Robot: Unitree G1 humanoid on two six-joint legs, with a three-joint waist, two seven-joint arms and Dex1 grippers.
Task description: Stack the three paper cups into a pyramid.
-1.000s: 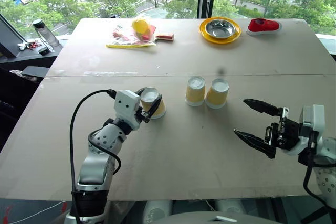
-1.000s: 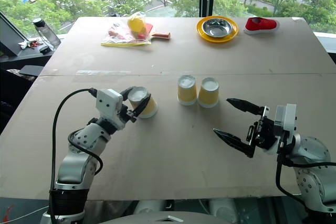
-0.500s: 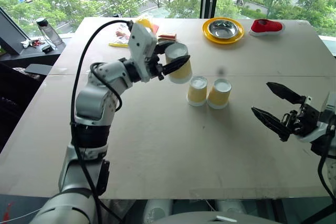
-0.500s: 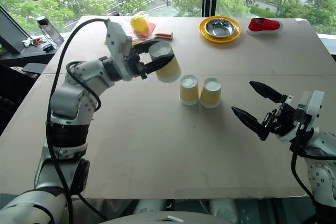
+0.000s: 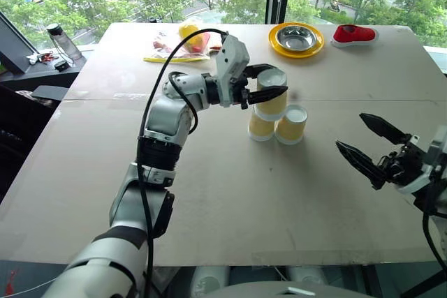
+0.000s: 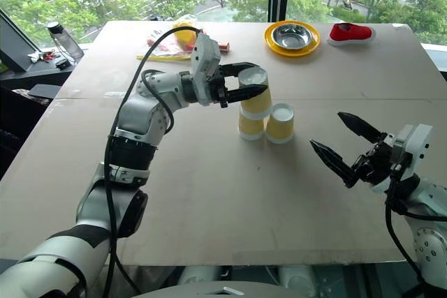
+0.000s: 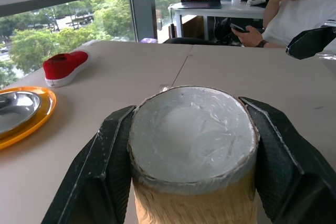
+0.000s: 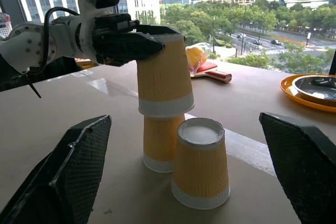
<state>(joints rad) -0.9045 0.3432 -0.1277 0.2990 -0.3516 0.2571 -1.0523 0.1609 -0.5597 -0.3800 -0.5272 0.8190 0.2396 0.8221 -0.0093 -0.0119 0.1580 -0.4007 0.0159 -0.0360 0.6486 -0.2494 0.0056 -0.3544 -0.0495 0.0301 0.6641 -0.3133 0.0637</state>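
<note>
Your left hand (image 5: pixel 265 91) is clamping the third cup (image 5: pixel 271 94) upside down over the two base cups (image 5: pixel 278 124), ready for topping them; your right hand (image 5: pixel 368 146) is waiting wide open, empty.

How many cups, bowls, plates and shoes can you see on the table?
Paper cups: 3, the held cup, the left base cup, the right base cup
Steel bowl: 1
Yellow plate: 1
Red shoe: 1
Total: 6
</note>
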